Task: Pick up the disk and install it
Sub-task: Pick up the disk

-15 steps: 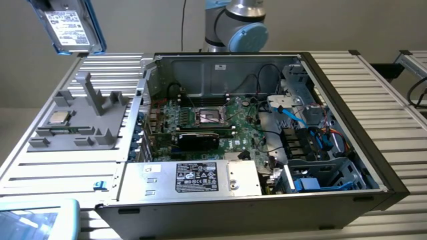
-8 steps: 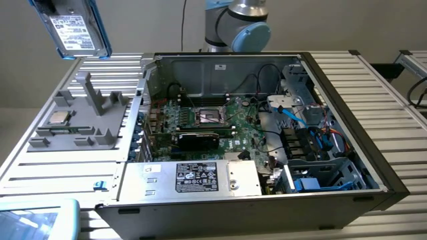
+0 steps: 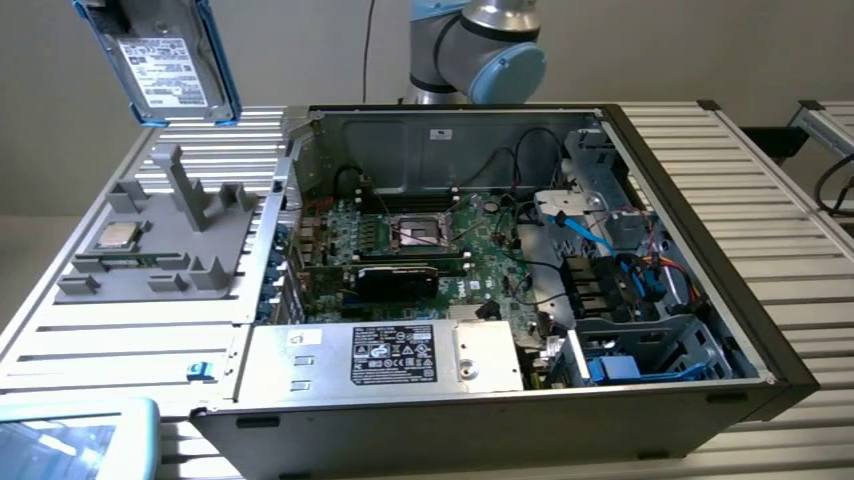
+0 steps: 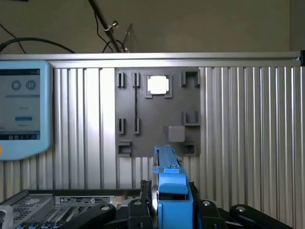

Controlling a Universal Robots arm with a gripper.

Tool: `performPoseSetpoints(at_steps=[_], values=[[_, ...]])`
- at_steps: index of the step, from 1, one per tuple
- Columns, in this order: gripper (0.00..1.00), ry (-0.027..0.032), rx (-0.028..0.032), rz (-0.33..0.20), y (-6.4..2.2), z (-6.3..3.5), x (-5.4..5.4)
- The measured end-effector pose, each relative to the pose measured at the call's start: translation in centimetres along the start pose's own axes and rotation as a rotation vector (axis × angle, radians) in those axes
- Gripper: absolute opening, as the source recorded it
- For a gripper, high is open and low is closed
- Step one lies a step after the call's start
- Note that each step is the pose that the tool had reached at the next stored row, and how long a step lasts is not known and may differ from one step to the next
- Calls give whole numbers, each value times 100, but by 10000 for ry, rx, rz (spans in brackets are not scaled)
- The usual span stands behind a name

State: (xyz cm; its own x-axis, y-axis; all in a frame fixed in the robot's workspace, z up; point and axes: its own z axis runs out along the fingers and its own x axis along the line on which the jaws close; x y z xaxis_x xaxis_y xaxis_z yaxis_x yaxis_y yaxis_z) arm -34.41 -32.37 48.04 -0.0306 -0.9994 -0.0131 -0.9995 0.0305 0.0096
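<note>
The disk (image 3: 167, 65), a silver-grey drive with a white label in a blue carrier, hangs tilted in the air at the exterior view's upper left, above the grey fixture plate (image 3: 160, 250). In the wrist view the disk (image 4: 169, 186) stands edge-on, its blue carrier rising between the black fingers (image 4: 136, 210). My gripper (image 4: 169, 212) is shut on it, one finger on each side. The fixture plate (image 4: 157, 114) lies beyond the disk in that view.
An open computer case (image 3: 534, 250) sits on the slatted aluminium table (image 3: 747, 200), with a motherboard, a silver power supply (image 3: 387, 355) and a drive cage (image 3: 641, 350). A small silver CPU chip (image 3: 114, 237) rests on the fixture plate. A light-blue tablet (image 3: 67, 435) lies near the table's front corner.
</note>
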Motion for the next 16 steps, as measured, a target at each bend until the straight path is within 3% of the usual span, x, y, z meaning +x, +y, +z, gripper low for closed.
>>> performPoseSetpoints(at_steps=[7,16], values=[[37,-1,2,0,-233,-5,115],[37,-1,8,0,-487,-46,187]])
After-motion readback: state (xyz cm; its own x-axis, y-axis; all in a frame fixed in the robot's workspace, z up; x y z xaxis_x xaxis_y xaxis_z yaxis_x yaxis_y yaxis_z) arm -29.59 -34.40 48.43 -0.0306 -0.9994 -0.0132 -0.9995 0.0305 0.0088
